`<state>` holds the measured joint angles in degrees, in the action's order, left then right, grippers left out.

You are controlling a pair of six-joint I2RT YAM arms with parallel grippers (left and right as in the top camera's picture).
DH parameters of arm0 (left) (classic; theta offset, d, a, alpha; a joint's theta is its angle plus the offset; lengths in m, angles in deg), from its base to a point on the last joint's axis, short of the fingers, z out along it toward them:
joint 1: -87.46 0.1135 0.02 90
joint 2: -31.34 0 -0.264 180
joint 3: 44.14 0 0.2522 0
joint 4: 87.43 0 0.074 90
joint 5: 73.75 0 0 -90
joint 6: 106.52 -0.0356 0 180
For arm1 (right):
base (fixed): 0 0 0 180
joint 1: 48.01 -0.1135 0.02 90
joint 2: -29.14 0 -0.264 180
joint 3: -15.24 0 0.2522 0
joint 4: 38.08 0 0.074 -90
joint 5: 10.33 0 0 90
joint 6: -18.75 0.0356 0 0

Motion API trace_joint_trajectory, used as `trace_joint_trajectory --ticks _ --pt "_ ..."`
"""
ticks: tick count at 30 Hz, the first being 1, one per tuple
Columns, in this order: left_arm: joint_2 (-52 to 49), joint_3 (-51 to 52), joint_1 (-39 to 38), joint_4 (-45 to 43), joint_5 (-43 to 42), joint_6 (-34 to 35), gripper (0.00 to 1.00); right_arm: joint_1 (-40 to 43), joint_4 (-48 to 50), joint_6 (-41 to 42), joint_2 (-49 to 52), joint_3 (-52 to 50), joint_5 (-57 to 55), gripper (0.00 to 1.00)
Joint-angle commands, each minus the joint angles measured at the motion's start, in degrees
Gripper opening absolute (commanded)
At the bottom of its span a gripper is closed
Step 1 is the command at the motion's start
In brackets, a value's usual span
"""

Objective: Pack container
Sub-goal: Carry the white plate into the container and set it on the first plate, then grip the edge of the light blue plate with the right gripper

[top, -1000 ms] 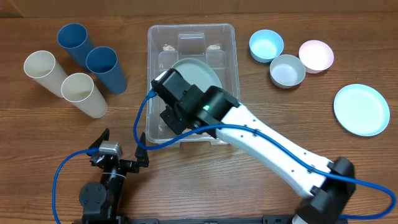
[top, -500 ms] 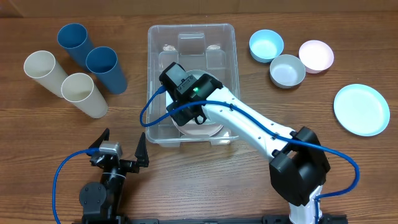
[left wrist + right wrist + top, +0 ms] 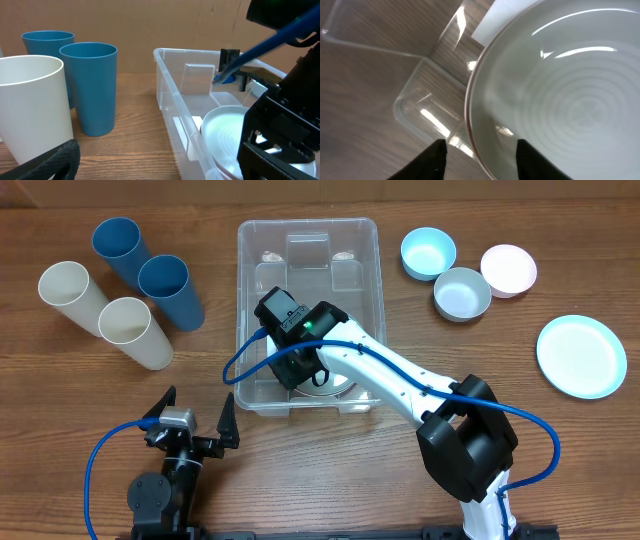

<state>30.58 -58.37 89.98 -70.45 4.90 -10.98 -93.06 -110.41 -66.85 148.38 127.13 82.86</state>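
Container [image 3: 310,250] on the table [image 3: 560,450], with your right gripper [image 3: 480,150] lowered inside it over a pale plate [image 3: 570,100].
Your right fingers [image 3: 436,160] stand partly apart and grip nothing. The plate's rim runs through the gap just beyond their tips, and the plate lies in the container. A rounded container corner sits just left of those fingers. Your left gripper [image 3: 195,410] is spread wide and empty, outside the container, whose wall lies just ahead and to the right of its fingertips. Two blue cups [image 3: 89,87] stand ahead to their left.

Pale plate [image 3: 560,100] inside clear container [image 3: 426,114]
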Motion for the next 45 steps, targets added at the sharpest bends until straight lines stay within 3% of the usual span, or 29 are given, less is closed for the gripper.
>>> trace_joint_trajectory --ticks 1,8,12,15,19,23,27,31,33,38,45 --pt "0.3 0.2 0.5 0.0 -0.1 -0.9 1.00 -0.1 0.2 0.3 0.4 -0.2 2.1 0.55" --pt "0.3 0.2 0.5 0.0 -0.1 -0.9 1.00 0.5 -1.7 2.2 0.2 3.0 0.6 0.52" --pt "0.3 0.2 0.5 0.0 -0.1 -0.9 1.00 4.8 -13.3 6.3 -1.7 21.6 -6.0 0.56" --pt "0.3 0.2 0.5 0.0 -0.1 -0.9 1.00 13.3 -24.5 14.0 -2.3 38.3 -14.9 0.59" --pt "0.3 0.2 0.5 0.0 -0.1 -0.9 1.00 32.2 -32.4 27.3 -2.3 44.9 -16.0 0.59" --pt "0.3 0.2 0.5 0.0 0.0 -0.9 1.00 55.2 -33.9 33.8 -1.9 42.4 -6.8 0.59" --pt "0.3 0.2 0.5 0.0 -0.1 -0.9 1.00 71.8 -35.0 33.8 0.7 40.0 -4.2 0.59" --pt "0.3 0.2 0.5 0.0 -0.1 -0.9 1.00 82.1 -30.7 34.0 1.1 28.1 -4.2 0.58" --pt "0.3 0.2 0.5 0.0 -0.1 -0.9 1.00 87.2 -25.1 34.4 1.1 17.4 -4.1 0.56" --pt "0.3 0.2 0.5 0.0 -0.1 -0.9 1.00 92.1 -15.8 30.3 1.1 4.2 -3.9 0.52" --pt "0.3 0.2 0.5 0.0 -0.1 -0.9 1.00 89.0 -6.6 24.1 1.1 -4.1 -3.3 0.45"
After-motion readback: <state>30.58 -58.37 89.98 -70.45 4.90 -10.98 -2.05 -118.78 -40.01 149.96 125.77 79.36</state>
